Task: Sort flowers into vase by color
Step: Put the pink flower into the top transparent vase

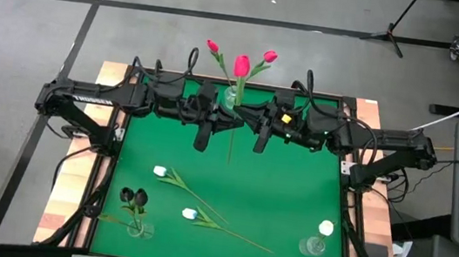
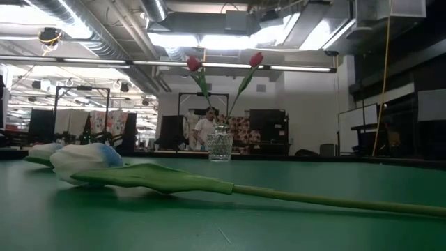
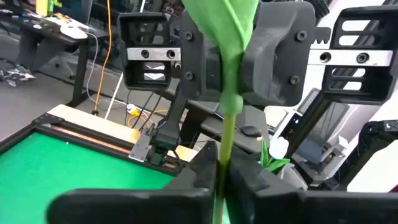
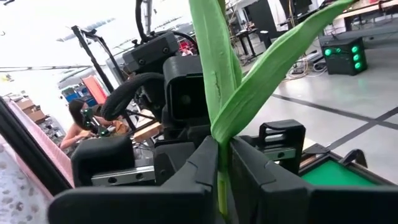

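Note:
A pink-red tulip [image 1: 242, 64] is up in the air over the table's far middle, its long stem [image 1: 230, 146] running toward the near edge. My left gripper [image 1: 225, 119] and right gripper [image 1: 244, 120] meet at this stem from either side, both shut on it. Behind them a glass vase [image 1: 231, 99] at the far edge holds two pink-red tulips [image 2: 194, 64]. Two white tulips [image 1: 160, 171] lie flat on the green mat. The low view shows neither gripper nor the held tulip. My left gripper pinches the tulip's stem [image 3: 224, 140] between its two fingers [image 3: 189, 177], below the leaf base. It comes level from the table's left, fingers across the stem. The tulip is clear of the table. My right gripper pinches the same stem [image 4: 222, 180] just under the point where the leaves [image 4: 214, 74] branch off. Its fingers [image 4: 200, 165] come level from the table's right, across the stem.
A small vase with near-black tulips [image 1: 135, 198] stands near the near left corner. A glass vase with one white tulip [image 1: 322, 235] stands near the near right corner. The second white tulip [image 1: 189, 214] lies between them. A person [image 2: 205, 129] sits beyond the table.

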### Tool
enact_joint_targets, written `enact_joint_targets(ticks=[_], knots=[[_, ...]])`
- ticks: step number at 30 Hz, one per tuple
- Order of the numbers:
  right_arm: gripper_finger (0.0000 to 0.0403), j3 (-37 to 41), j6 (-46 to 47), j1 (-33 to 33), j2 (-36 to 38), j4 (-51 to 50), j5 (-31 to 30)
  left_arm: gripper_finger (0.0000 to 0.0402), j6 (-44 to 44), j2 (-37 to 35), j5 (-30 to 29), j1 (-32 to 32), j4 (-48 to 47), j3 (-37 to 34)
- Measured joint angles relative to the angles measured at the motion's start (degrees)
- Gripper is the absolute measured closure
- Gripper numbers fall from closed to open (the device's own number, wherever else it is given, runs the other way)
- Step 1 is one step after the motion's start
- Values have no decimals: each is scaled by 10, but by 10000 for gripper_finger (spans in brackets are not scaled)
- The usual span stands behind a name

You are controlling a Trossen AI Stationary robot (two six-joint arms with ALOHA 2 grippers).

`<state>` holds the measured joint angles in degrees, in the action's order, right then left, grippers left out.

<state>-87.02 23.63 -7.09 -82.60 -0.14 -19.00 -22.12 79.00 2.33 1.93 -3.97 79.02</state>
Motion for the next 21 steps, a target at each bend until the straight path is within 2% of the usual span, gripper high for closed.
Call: enact_joint_targets(ticks=[6, 9, 17, 21], knots=[[374, 0, -20, 0, 0, 0, 0, 396, 2, 0, -10, 0, -2, 0], [362, 0, -48, 0, 0, -4, 0, 397, 10, 0, -13, 2, -8, 0], [244, 0, -62, 0, 14, -9, 4, 399, 40, -1, -41, 22, -29, 0], [198, 0, -75, -1, 45, -5, 13, 399, 57, -1, -79, 40, -34, 0]])
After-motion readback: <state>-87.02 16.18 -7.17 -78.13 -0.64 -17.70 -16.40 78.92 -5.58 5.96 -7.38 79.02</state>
